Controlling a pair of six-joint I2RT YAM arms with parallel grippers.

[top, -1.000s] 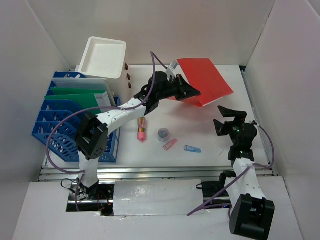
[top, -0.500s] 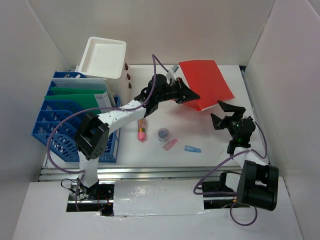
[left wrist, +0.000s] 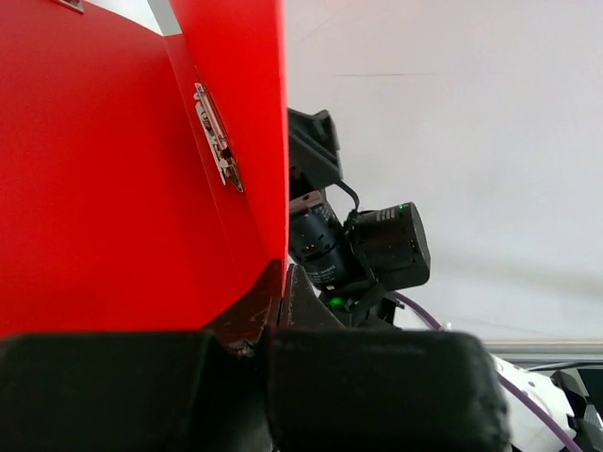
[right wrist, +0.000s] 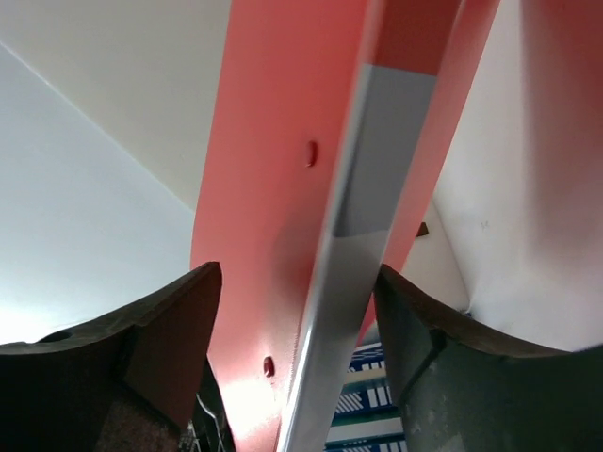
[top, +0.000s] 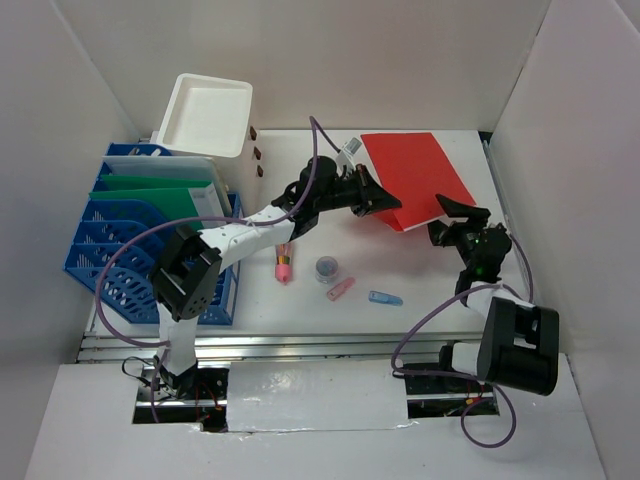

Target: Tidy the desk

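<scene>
A red folder (top: 415,175) lies tilted over the back right of the white desk (top: 420,275). My left gripper (top: 385,203) is shut on its near left edge; in the left wrist view the fingers (left wrist: 301,311) pinch the red cover (left wrist: 122,169). My right gripper (top: 452,215) is open at the folder's near right corner. In the right wrist view the folder (right wrist: 273,188) and its grey spine strip (right wrist: 377,160) stand between the spread fingers (right wrist: 170,330); I cannot tell whether they touch it.
A blue file rack (top: 150,240) with green and white folders stands at the left, a white open-top box (top: 205,115) behind it. A pink pen (top: 284,258), a small round item (top: 326,268), a pink clip (top: 341,289) and a blue clip (top: 385,298) lie mid-desk. A silver rail (top: 300,345) runs along the front.
My left gripper carried the red folder slightly toward the front and laid it flatter. My right arm swung forward and its open jaws came up around the folder's near right corner.
</scene>
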